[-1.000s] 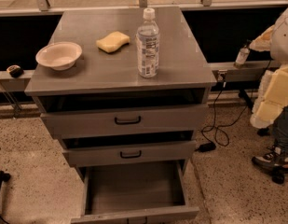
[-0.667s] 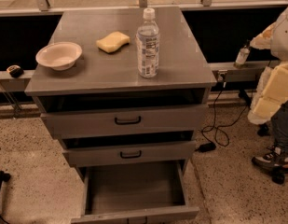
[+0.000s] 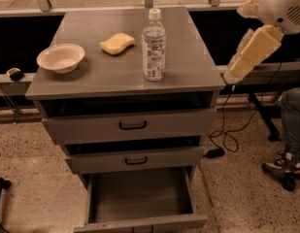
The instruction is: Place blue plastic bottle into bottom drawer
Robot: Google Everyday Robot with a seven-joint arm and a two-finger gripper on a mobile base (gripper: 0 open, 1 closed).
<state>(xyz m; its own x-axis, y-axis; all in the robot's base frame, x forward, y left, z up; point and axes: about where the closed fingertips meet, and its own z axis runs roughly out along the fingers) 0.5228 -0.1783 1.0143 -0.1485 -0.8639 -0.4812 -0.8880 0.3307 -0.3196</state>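
The blue plastic bottle (image 3: pixel 153 45) stands upright on the grey cabinet's top (image 3: pixel 188 76), right of centre. It is clear, with a white cap and a printed label. The bottom drawer (image 3: pixel 140 223) is pulled out and its grey tray shows nothing inside. The two upper drawers with black handles are slightly ajar. My gripper (image 3: pixel 235 73) is at the lower end of the cream-coloured arm (image 3: pixel 256 45), off the cabinet's right edge well above top height. It is well to the right of the bottle and not touching it.
A white bowl (image 3: pixel 60 57) sits at the left of the cabinet top and a yellow sponge (image 3: pixel 117 43) behind the middle. A person's leg and shoe (image 3: pixel 288 130) are at the right. A black cable (image 3: pixel 226 137) lies on the floor.
My arm has moved up and left, closer to the cabinet's right edge. The bottle, bowl and sponge have not moved.
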